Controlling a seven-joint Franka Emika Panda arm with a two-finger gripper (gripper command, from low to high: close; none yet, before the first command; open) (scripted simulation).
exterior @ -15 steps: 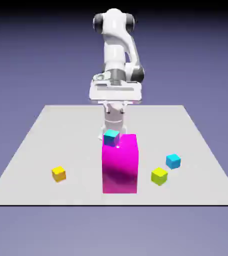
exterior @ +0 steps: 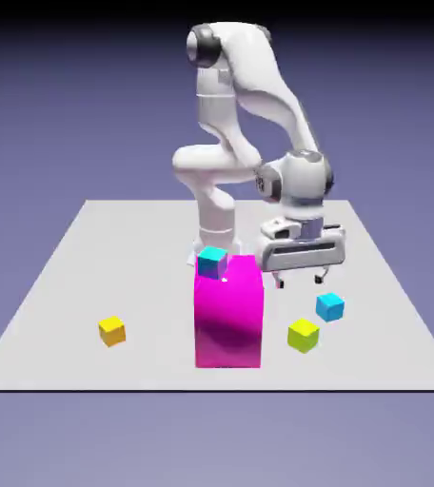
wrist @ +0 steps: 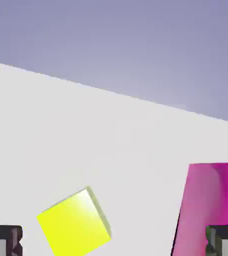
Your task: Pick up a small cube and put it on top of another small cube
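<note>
My hand has swung to the frame's right, fingers wide and empty, up and to the left of the blue cube at middle right; the other cyan cube tops the magenta block, so picking seems next.

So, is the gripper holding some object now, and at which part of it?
Nothing is held: the gripper is open, its fingertips wide apart, with no object between them.
</note>
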